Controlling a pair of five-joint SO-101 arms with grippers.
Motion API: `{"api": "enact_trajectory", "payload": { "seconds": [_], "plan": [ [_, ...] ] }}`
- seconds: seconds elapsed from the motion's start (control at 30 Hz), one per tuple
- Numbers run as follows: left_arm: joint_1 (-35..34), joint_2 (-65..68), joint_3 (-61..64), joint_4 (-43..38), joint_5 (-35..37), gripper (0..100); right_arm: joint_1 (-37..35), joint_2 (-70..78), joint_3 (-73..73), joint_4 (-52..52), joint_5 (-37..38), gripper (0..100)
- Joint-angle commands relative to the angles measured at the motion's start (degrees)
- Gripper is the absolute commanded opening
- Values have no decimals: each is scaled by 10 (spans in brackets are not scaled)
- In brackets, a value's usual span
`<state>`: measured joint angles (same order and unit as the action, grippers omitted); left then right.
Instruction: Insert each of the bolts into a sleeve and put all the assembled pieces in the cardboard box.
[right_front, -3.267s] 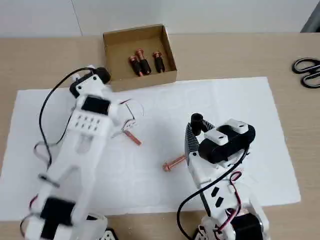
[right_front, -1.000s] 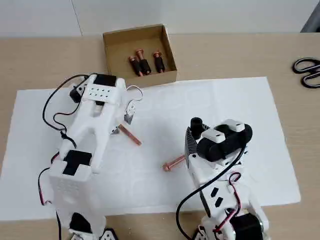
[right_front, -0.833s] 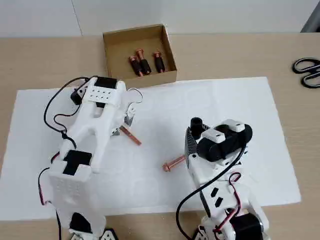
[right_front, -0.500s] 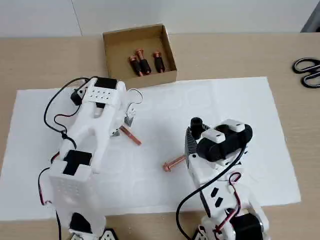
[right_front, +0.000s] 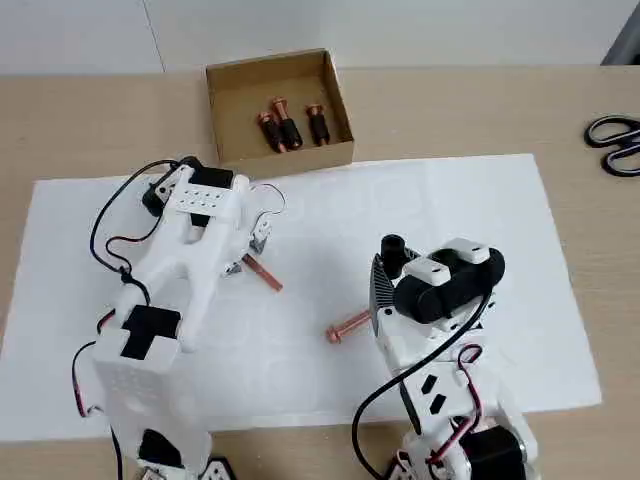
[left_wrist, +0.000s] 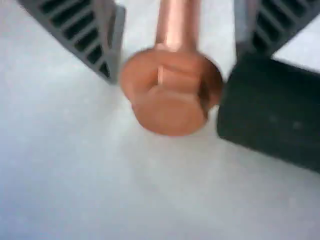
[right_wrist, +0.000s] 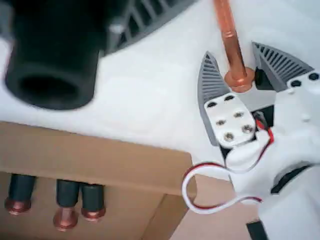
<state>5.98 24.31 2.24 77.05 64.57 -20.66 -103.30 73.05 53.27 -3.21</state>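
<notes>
A copper bolt (right_front: 263, 272) lies on the white paper; my left gripper (right_front: 248, 255) is open, one finger on each side of the bolt's head (left_wrist: 170, 92). A black piece (left_wrist: 270, 125) rests against the head; I cannot tell what it is. My right gripper (right_front: 388, 262) is shut on a black sleeve (right_front: 392, 243), held upright with its hollow end (right_wrist: 47, 82) facing the camera. A second bolt (right_front: 348, 326) lies beside the right arm. The cardboard box (right_front: 230, 85) at the back holds three assembled pieces (right_front: 290, 125).
A white paper sheet (right_front: 480, 220) covers the wooden table in front of the box. Scissors (right_front: 615, 143) lie at the far right edge. The right wrist view shows the left gripper (right_wrist: 231, 50) around its bolt, and the box wall (right_wrist: 100, 160).
The left arm has folded over and brought its gripper down around the head of the bolt, shifting only slightly in the last second. The right arm and both bolts have stayed put.
</notes>
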Motion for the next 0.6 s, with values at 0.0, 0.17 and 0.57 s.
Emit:
{"api": "enact_trajectory", "payload": {
  "seconds": [0.0,0.17,0.57],
  "plan": [
    [-3,-2,2,-20,4,151,7,-6,-6,-2,4,4],
    [-3,-3,1,-19,4,95,7,-6,-6,-2,4,4],
    [-1,-3,-91,50,2,6,7,-6,-6,-2,4,4]
  ]
}}
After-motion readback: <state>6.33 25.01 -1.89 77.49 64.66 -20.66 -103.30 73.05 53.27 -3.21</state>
